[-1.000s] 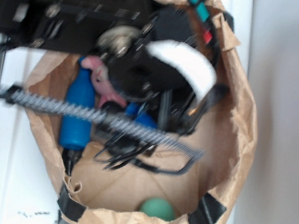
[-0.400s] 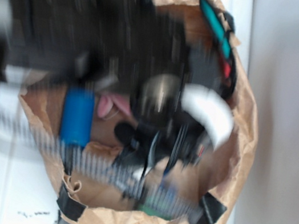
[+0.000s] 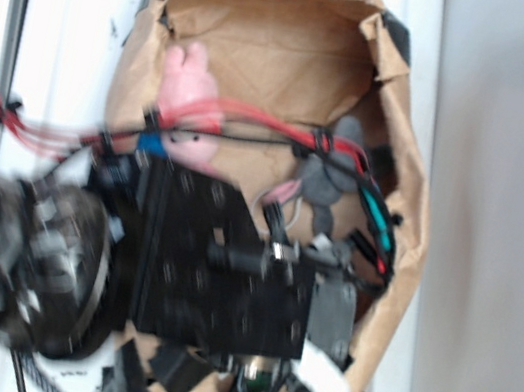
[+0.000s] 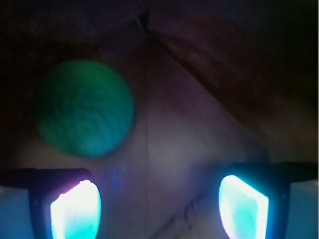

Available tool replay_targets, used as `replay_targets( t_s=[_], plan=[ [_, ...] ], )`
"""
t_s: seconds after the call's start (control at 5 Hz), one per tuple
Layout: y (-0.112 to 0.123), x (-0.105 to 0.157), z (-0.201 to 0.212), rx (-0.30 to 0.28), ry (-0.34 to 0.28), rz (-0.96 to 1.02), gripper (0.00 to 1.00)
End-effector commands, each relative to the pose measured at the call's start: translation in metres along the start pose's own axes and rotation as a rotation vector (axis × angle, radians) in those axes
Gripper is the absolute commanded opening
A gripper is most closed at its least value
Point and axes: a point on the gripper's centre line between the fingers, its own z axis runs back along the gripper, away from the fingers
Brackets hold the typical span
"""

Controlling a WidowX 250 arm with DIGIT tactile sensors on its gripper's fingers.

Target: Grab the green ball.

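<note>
Wrist view: gripper [image 4: 159,206] was spread wide and empty, both pads glowing at the bottom edge. Green ball [image 4: 84,115] sat on the bag floor just ahead of the left pad [image 4: 76,209], off-centre, not between the jaws, no contact.

Exterior: arm had swung from the upper part of the paper bag [image 3: 408,232] a second earlier down to its lower end, where the ball lay. A sliver of green still showed under the arm there. Pink rabbit [image 3: 188,107] was now uncovered at the far end.

So: roughly over target, but needs a sideways correction towards the ball before closing.
</note>
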Motion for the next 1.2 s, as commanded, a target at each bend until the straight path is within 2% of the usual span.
replay_targets(
  t_s=[0.0,0.2,0.4,0.8,1.0],
  plan=[
    [-0.003,-0.004,0.040,-0.190,-0.297,-0.077,1.00],
    [0.012,-0.017,0.050,-0.236,-0.344,-0.044,1.00],
    [0.014,-0.020,0.056,-0.212,-0.320,-0.046,1.00],
    [-0.011,-0.014,0.049,-0.309,-0.379,-0.168,1.00],
    [-0.024,-0.007,0.041,-0.325,-0.366,-0.195,1.00]
  ],
)
